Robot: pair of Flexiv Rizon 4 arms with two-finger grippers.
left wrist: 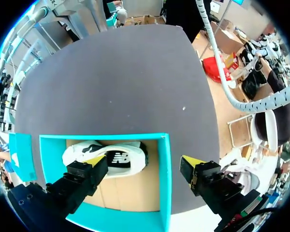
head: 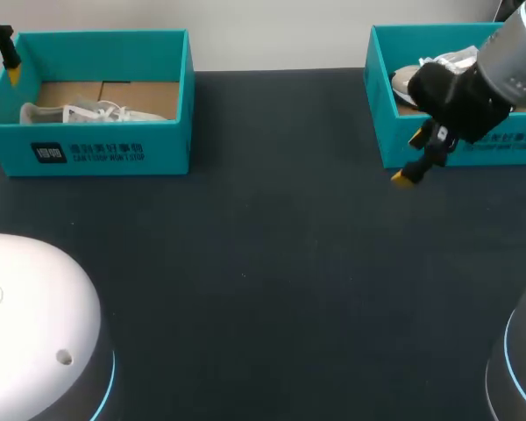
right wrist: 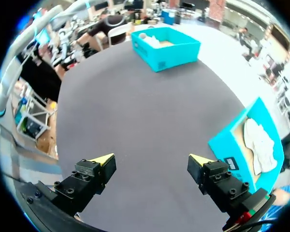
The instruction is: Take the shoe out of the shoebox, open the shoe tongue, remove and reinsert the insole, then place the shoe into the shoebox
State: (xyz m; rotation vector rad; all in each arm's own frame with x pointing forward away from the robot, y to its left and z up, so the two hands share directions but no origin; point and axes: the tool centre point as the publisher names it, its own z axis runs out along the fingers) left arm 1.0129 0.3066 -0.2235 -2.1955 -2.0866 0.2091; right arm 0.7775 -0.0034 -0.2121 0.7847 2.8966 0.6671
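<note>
Two hands both have their fingers apart and grip nothing. The left hand [left wrist: 145, 162] hangs above the left shoebox [left wrist: 165, 183]; a white shoe [left wrist: 123, 157] lies inside, under the hand and partly beneath one finger. The right hand [right wrist: 151, 159] hangs over the dark worktop [right wrist: 150, 106]. The right shoebox [right wrist: 228, 138] stands just beside it and holds a second shoe [right wrist: 262, 145].

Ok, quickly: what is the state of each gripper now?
Left gripper: open, empty, by the teal cardboard shoebox.
Right gripper: open, empty.

Dark grey table [head: 272, 298], matte top (a few tiny pale specks)
</note>
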